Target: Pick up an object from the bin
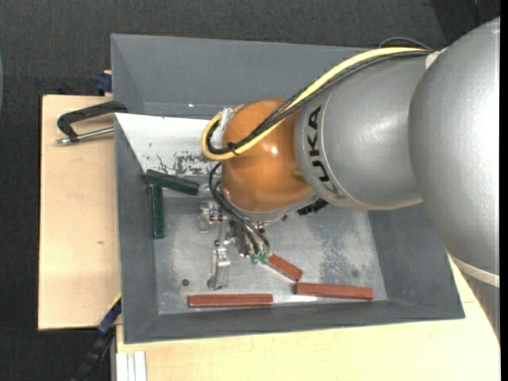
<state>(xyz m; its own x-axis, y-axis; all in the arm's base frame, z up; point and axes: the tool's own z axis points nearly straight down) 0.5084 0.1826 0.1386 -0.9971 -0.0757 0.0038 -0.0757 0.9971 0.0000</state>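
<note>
The single camera sits above the bin [238,74] and looks down into it at a slight tilt, so its far wall shows broader than its near wall, close enough to take in the whole rim, with the arm [381,133] entering over its right side.

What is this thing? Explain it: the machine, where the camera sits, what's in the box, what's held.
This is a robot arm, reaching in from the right; one camera looks down from above. Its gripper, under the orange cover, hangs low in the grey bin. On the floor lie two dark green sticks at the left, two long red-brown sticks along the near wall, and a short red-brown block beside the gripper. Whether it holds anything I cannot tell.
</note>
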